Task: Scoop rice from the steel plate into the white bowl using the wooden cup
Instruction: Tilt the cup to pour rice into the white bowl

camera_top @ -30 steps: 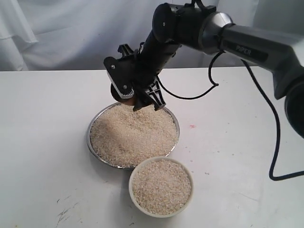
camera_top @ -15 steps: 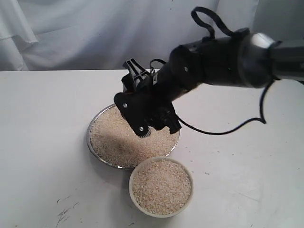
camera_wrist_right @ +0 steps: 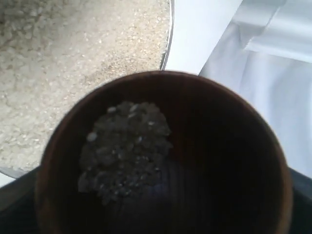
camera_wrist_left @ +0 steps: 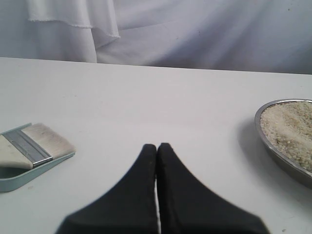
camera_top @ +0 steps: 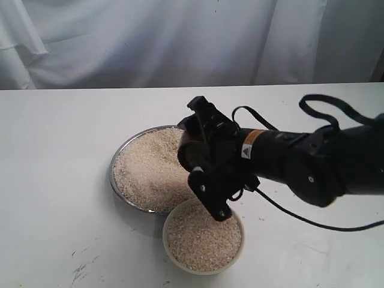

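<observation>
Rice (camera_top: 204,240) nearly fills the white bowl (camera_top: 166,240) in front; over its far rim hangs your right claw (camera_top: 201,162), clamped around the wooden cup (camera_top: 187,151), so tip it nearward. Beyond lies the steel plate (camera_top: 112,171); your left claw (camera_wrist_left: 156,161), pinched together, sits well apart.

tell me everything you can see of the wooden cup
The wooden cup is round, with a reddish-brown rim and dark inside. The right tool grips it above the steel plate, close to the white bowl, apparently tipped. A small clump of rice lies against one side of its inner wall; the rest looks empty.
</observation>
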